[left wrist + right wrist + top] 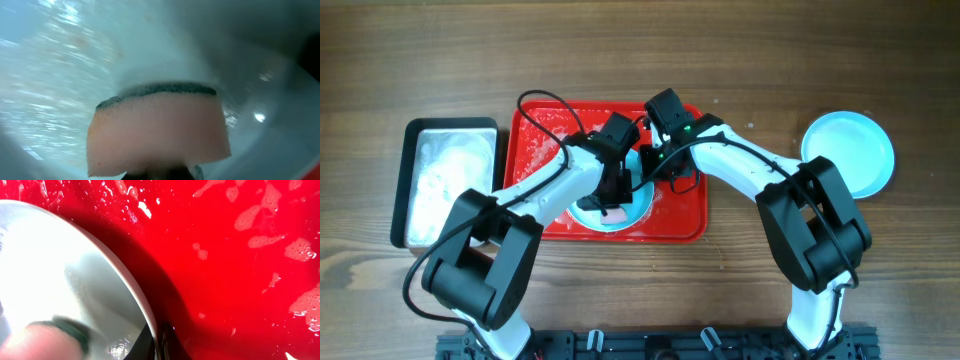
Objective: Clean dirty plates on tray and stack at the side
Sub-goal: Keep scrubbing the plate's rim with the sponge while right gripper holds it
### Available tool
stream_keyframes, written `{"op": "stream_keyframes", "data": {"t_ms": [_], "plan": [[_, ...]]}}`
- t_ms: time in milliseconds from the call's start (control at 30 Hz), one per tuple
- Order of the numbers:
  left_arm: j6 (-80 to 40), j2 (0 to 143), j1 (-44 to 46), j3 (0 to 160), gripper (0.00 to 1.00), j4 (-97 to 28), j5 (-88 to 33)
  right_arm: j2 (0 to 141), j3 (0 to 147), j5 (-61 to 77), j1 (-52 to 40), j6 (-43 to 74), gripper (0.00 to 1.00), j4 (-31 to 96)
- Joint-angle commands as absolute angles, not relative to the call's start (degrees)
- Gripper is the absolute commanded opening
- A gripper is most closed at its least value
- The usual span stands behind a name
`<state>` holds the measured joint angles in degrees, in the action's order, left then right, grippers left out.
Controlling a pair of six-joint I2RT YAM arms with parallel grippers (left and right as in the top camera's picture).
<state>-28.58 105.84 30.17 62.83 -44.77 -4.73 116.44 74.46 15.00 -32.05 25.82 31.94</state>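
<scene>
- The left gripper (613, 196) is clamping an orange-pink sponge (157, 131) by its lower edge. Its jaws are closed tight on the foam, and the sponge's dark green scouring edge is pressing against the wet plate (60, 75).
- The plate (638, 209) is lying inside the red tray (682, 216), toward the tray's 6 o'clock edge, largely under both arms.
- The right gripper (658, 174) is reaching in from the plate's 2 o'clock side. In the right wrist view its fingers (156, 342) are pinching the plate's rim (125, 290), closed down on it.
- Soap suds are spotting the tray floor (225, 280) beside that rim.
- A second plate (848, 152) is sitting on the wooden table (770, 60), well apart from the tray at its 3 o'clock, looking clean.
- A black-rimmed tray with a bare, pale inside is resting just beside the red tray at its 9 o'clock.
</scene>
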Motion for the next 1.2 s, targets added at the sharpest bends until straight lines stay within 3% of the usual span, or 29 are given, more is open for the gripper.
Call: {"op": "stream_keyframes", "data": {"t_ms": [0,100,133,367,567,833,1000,1133,1167], "plan": [[-27.24,111.44,33.5,58.61,0.04,-44.8,-19.09,119.07,73.36,11.94,-32.34,27.57,0.04,32.01],[-28.56,111.44,33.5,58.59,0.04,-45.89,-6.5,119.07,73.36,11.94,-32.34,27.57,0.04,32.01],[-32.97,111.44,33.47,58.59,0.04,-47.35,3.88,119.07,73.36,11.94,-32.34,27.57,0.04,32.01],[-43.13,111.44,33.21,58.59,0.04,-47.0,32.27,119.07,73.36,11.94,-32.34,27.57,0.04,31.99],[-44.03,111.44,30.74,58.59,0.04,-40.71,40.18,119.07,73.36,11.92,-32.34,27.59,0.04,32.01],[-43.88,111.44,27.49,58.61,0.04,-32.86,36.47,119.04,73.36,11.94,-32.34,27.59,0.04,32.01],[-34.46,111.42,27.49,58.61,0.04,-31.31,15.49,119.07,73.36,11.97,-32.32,27.59,0.04,31.94],[-21.39,111.44,27.46,58.61,0.04,-23.68,-11.75,119.07,73.36,11.97,-32.29,27.59,0.04,31.94],[-19.97,111.42,27.46,58.61,0.04,-23.49,-12.21,119.04,73.36,11.97,-32.29,27.57,0.04,31.94]]}}
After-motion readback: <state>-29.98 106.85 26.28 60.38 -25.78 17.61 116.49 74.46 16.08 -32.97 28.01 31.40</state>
